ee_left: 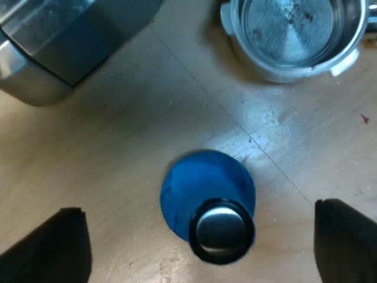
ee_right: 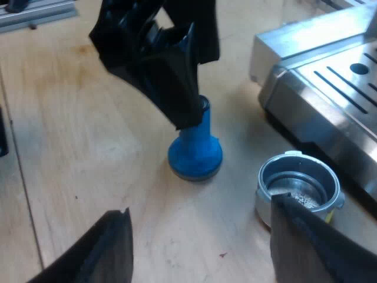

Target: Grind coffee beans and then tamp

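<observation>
A blue tamper (ee_left: 206,188) with a black-ringed metal cap stands upright on the wooden table. My left gripper (ee_left: 195,209) hangs straight above it, open, with one finger on each side and well clear. In the right wrist view the left gripper (ee_right: 187,115) reaches down to the top of the tamper (ee_right: 195,150). The metal holder (ee_left: 294,35) lies on the table close by, its basket showing a few dark specks. My right gripper (ee_right: 200,206) is open and holds nothing, and one of its fingers (ee_right: 306,236) is just in front of the holder (ee_right: 299,186).
The espresso machine's steel base (ee_left: 59,47) stands near the tamper. Its slotted drip tray (ee_right: 336,88) lies just beyond the holder. A metal rail (ee_right: 35,12) runs along the far table edge.
</observation>
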{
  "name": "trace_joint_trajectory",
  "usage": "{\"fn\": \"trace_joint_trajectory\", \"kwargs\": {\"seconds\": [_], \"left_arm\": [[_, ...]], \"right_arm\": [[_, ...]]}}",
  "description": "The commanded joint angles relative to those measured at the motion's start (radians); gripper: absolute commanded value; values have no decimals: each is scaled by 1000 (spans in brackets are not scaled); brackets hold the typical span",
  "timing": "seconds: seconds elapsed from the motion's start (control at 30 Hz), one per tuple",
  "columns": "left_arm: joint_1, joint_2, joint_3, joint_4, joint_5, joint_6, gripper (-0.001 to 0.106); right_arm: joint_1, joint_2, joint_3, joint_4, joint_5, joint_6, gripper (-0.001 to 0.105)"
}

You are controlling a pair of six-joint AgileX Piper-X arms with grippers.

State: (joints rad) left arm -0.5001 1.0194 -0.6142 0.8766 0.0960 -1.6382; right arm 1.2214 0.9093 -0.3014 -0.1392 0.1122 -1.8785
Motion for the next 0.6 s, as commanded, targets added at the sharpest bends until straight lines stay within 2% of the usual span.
{"fn": "trace_joint_trajectory", "kwargs": {"seconds": [0.03, 0.6], "left_arm": [[-5, 38, 0, -21, -18, 5, 77], [-5, 222, 0, -72, -9, 25, 77]], "right_arm": [[0, -1, -3, -14, 13, -1, 54], [0, -1, -3, -14, 18, -1, 54]]}}
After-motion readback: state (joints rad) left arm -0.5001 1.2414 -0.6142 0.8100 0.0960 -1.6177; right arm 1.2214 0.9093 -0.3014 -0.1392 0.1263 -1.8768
